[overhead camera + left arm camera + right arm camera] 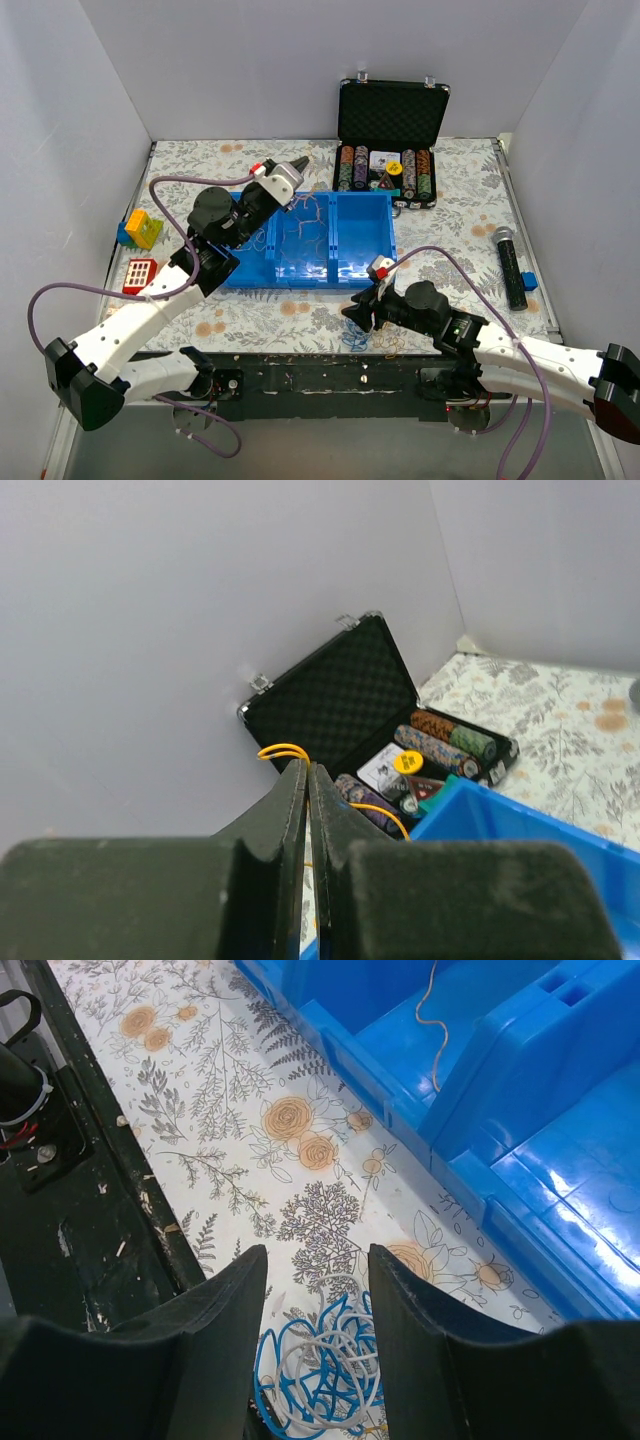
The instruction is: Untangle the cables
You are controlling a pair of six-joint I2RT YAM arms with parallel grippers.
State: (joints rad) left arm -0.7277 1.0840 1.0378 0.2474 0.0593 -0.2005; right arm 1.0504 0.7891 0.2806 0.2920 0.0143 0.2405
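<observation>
Right gripper [318,1280]: fingers stand apart, holding nothing. Below & between them lies the blue-and-white tangle [320,1375], roundish, no clear long axis. It sits on the flowered cloth [230,1140], near the front wall of the blue tray [470,1090]. Left gripper [306,775]: fingers pressed together on a yellow wire [283,749], which loops out above the tips. It hangs over the tray's far-left part, pointing to the chip case [330,700]. Thin pale wires [300,215] lie spread in the tray. Right arm is nearer the tangle; prob. it only needs to descend & close.
</observation>
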